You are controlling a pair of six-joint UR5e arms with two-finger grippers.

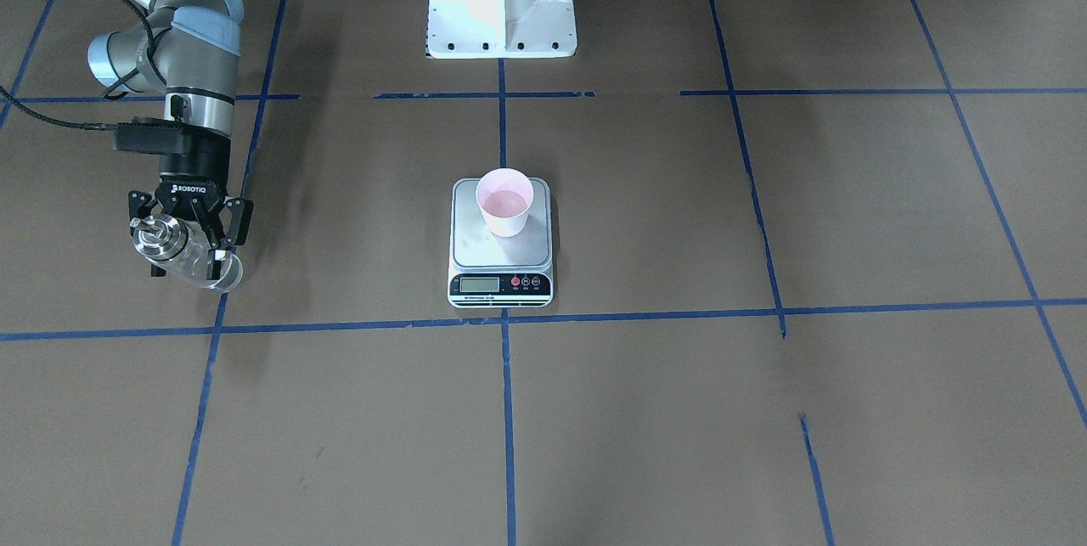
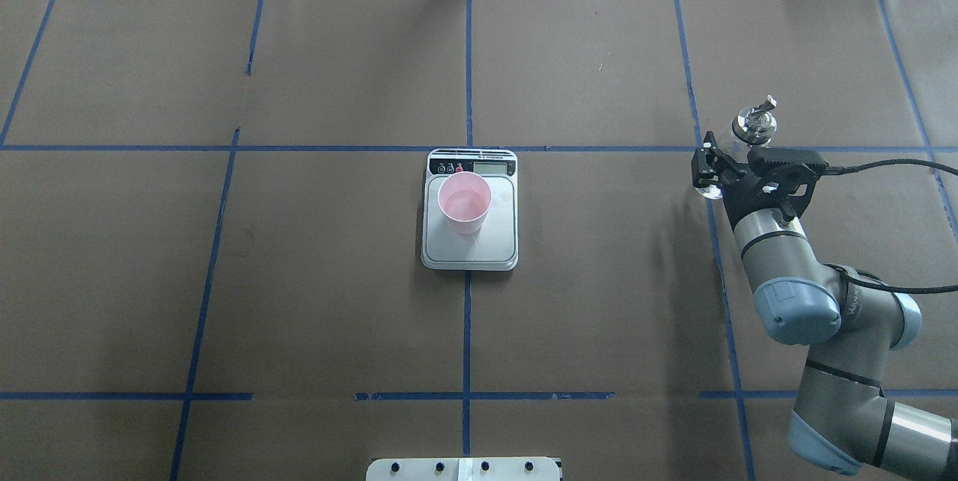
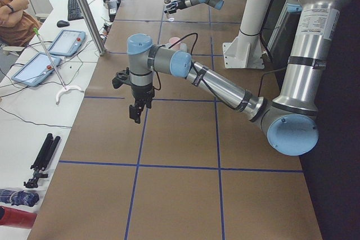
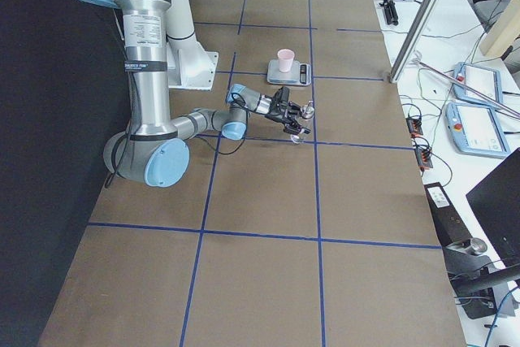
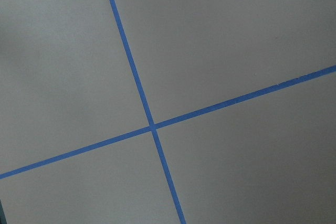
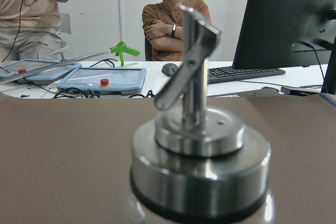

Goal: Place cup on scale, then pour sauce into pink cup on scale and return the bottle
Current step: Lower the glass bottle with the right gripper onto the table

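The pink cup (image 1: 504, 202) stands on the steel platform of the scale (image 1: 501, 261) at the table's middle, with clear liquid in it. Cup (image 2: 464, 200) and scale (image 2: 494, 245) also show in the overhead view. My right gripper (image 1: 191, 260) is shut on the clear glass bottle (image 1: 183, 250), far to the robot's right of the scale and low over the table. The bottle's silver collar and spout (image 6: 197, 145) fill the right wrist view. My left gripper (image 3: 136, 111) shows only in the exterior left view, pointing down over bare table; it is open.
The robot's white base (image 1: 501, 2) stands behind the scale. Blue tape lines (image 5: 152, 127) divide the brown table. Beyond the far edge sit operators (image 6: 176, 14), tablets and a keyboard.
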